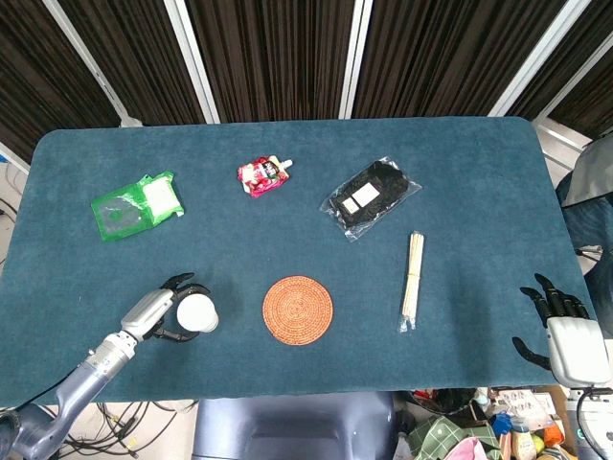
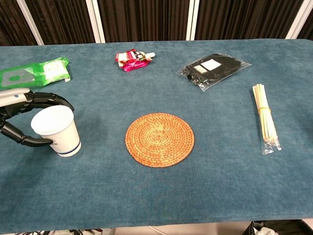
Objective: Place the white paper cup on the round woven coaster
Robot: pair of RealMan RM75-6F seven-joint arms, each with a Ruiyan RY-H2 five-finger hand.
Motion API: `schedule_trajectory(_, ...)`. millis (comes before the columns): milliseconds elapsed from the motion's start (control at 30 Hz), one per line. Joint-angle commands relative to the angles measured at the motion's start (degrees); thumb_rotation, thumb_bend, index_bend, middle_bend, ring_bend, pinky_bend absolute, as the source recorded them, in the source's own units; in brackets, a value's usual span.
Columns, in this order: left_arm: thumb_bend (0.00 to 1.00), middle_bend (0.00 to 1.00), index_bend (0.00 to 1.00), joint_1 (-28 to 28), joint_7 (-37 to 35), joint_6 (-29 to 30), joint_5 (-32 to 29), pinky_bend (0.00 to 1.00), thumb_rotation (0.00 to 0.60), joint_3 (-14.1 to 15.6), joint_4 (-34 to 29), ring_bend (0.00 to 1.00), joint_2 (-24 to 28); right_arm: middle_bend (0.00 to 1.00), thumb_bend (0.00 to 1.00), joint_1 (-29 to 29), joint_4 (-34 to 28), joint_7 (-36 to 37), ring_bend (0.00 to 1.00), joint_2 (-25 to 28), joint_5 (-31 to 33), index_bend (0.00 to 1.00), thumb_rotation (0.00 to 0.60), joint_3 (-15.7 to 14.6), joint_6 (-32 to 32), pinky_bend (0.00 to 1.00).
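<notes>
The white paper cup stands upright on the blue table, left of the round woven coaster. My left hand wraps around the cup from the left, with fingers curved behind its rim and the thumb against its lower side. In the head view the cup sits inside the left hand, a short gap from the coaster. My right hand hangs off the table's right edge, fingers spread and holding nothing.
A green packet lies at the back left, with a pink pouch at the back centre. Back right holds a black packet. A bundle of wooden sticks lies right of the coaster.
</notes>
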Motion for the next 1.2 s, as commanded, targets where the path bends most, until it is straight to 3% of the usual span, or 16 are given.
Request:
schedule_trajectory(33,0.25,0.32,0.27,-0.02,0.30,0.00,-0.03,0.00,0.600,0.05,-0.12,0.00,0.01,0.06,0.13,-0.03,0.02,0.07,0.19,-0.12,-0.08,0.22,0.600,-0.08,0.04,0.19)
schedule_trajectory(1200,0.28,0.32,0.27,0.23,0.98,0.56,-0.49,0.00,0.600,0.12,-0.68,0.00,0.71,0.06,0.13,-0.10,-0.09,0.09,0.19,0.06,0.04,0.22,0.600,-0.01,0.13,0.19)
